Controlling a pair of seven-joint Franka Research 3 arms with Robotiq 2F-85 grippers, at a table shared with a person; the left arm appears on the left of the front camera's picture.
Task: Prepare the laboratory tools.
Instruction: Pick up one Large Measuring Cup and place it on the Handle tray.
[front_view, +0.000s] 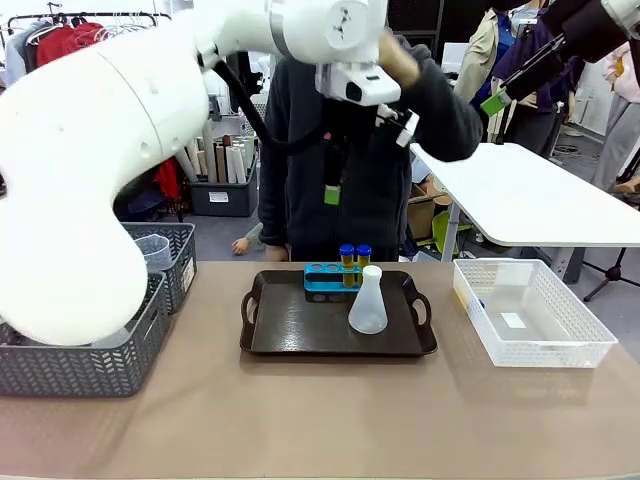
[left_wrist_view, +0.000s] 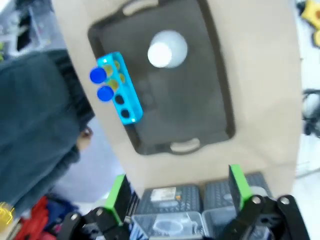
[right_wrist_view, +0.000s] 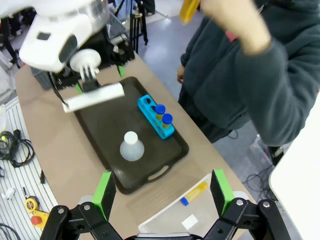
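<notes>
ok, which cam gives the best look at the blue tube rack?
Right wrist view: the blue rack is sharp, seen from above and unblocked, with two blue-capped tubes standing at one end. The left wrist view also looks down on it, but it is blurred. The front view shows it low and side-on, with the flask overlapping its right end.

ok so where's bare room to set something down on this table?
Free: the tray floor left of the flask, in front of the rack; the table strip between tray and white basket; the wide table band on the robot's side. Crowded: the tray's far edge, with rack, two tubes and flask close together.
</notes>
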